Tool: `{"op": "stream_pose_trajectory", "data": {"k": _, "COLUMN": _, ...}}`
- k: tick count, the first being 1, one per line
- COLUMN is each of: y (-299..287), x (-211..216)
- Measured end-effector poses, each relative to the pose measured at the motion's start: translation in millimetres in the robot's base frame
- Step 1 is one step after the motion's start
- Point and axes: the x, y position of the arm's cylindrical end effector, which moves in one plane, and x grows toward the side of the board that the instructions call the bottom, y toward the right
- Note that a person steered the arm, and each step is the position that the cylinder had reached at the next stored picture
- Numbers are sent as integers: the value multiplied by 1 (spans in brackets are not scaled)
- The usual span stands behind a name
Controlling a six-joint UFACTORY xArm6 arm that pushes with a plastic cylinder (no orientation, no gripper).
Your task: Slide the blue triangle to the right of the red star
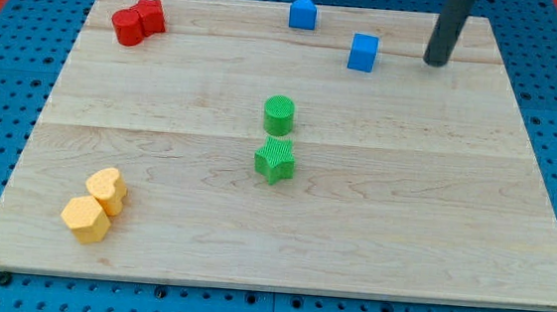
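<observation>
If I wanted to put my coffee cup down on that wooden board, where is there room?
The widest bare patch is the view's lower right, right of the green star and green cylinder. There is also room between those and the two yellow blocks. The top edge is crowded: red blocks, blue triangle, blue cube, with my tip just right of the cube.

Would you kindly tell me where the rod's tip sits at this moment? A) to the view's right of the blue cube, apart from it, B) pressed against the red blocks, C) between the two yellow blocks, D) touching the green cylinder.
A: my tip stands near the view's top right, with bare board between it and the blue cube.
</observation>
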Motion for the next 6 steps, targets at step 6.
{"op": "stream_pose_trajectory", "data": {"k": 6, "y": -220, "x": -20}}
